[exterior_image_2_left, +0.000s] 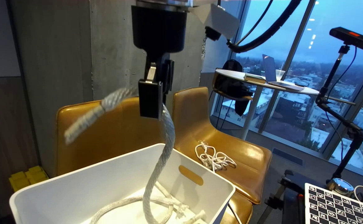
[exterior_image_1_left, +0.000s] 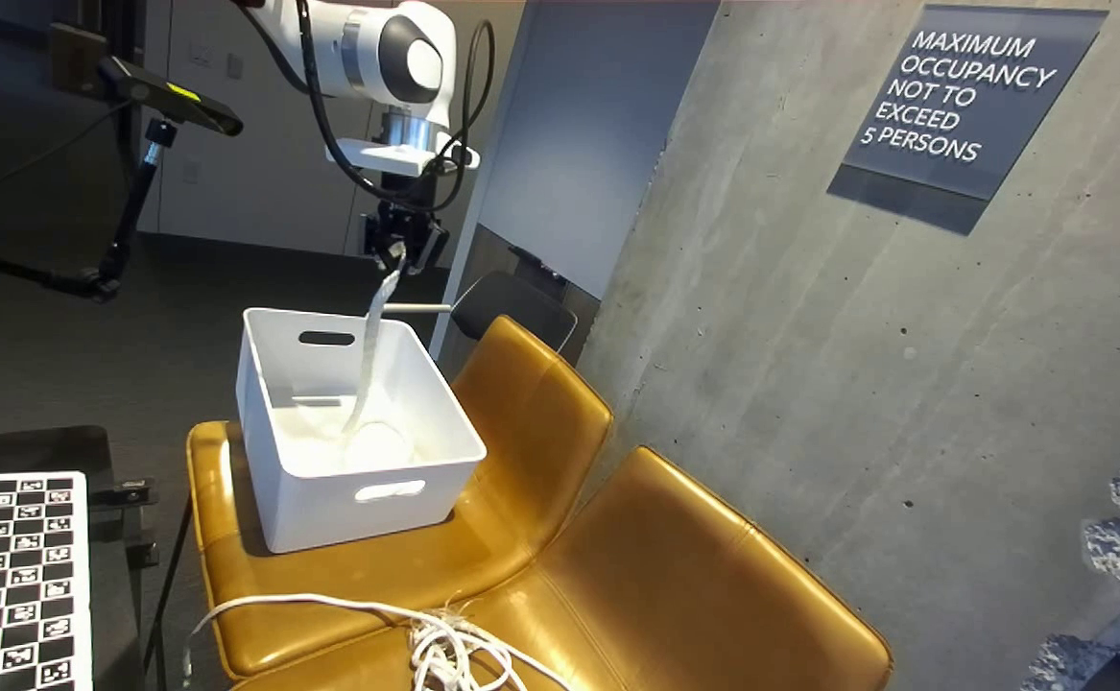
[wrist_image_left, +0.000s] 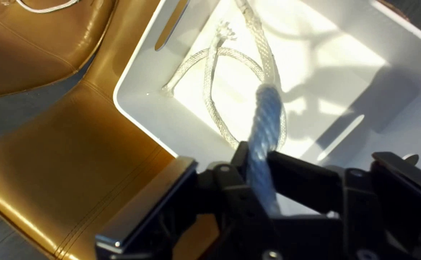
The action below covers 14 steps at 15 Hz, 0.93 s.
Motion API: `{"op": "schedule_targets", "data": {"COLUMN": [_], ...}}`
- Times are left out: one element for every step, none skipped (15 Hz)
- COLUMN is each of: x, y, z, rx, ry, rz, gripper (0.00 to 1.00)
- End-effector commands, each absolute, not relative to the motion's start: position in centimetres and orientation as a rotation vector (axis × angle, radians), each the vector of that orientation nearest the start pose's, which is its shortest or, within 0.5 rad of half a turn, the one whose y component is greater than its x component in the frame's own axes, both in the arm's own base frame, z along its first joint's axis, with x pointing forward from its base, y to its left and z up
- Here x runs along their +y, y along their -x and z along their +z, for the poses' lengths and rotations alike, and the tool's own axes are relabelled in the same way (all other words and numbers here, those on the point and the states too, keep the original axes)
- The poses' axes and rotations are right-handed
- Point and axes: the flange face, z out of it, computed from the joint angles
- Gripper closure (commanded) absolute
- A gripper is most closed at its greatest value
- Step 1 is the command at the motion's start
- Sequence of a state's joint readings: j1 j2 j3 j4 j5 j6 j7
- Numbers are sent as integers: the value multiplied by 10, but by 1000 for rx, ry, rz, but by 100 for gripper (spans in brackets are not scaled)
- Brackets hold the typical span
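Observation:
My gripper (exterior_image_1_left: 404, 251) is shut on a pale braided rope (exterior_image_1_left: 369, 355) above a white bin (exterior_image_1_left: 329, 513). In an exterior view the gripper (exterior_image_2_left: 151, 101) has a short rope end sticking out to one side, and the long part of the rope (exterior_image_2_left: 162, 161) hangs into the bin (exterior_image_2_left: 91, 168). In the wrist view the rope (wrist_image_left: 267, 119) runs between the fingertips (wrist_image_left: 259, 155) down to the bin (wrist_image_left: 143, 97). A thinner pale cord (wrist_image_left: 209, 81) with a frayed end lies curved on the bin floor. Whether it joins the held rope I cannot tell.
The bin stands on a tan chair (exterior_image_1_left: 368, 576). A tan chair (exterior_image_1_left: 703, 566) beside it carries a bundle of white cord (exterior_image_2_left: 214, 158). A concrete wall (exterior_image_1_left: 809, 384) rises behind. A checkered board (exterior_image_1_left: 12, 576) and a camera on a stand (exterior_image_1_left: 176, 101) are near.

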<state>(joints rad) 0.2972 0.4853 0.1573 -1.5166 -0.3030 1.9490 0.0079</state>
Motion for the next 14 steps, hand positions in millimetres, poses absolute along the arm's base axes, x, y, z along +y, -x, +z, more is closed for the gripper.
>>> {"op": "schedule_targets", "data": {"x": [271,268,264,259,252,244,235,222,210,195,181,164,146,127], "y": [-624,-623,-622,-619,-616,-612,-609,-606,-604,-603,-602,-601,-600,-600], "z": [381,380,379,377,374,370,366,360,354,348,341,334,327,320], "rx": [-886,-884,-877,-873,-869,-864,-854,-837,-818,-792,-769,-743,-713,-683], "ry": [3219,3220,3222,3223,3228,3232,3236,3240,3246,3254,3260,3269,3277,3282], "rz": [28,32,37,42,49,60,72,85,101,114,125,140,152,168], "gripper": [54,46,39,31,25,18,10,3,0,0,0,0,0,0]}}
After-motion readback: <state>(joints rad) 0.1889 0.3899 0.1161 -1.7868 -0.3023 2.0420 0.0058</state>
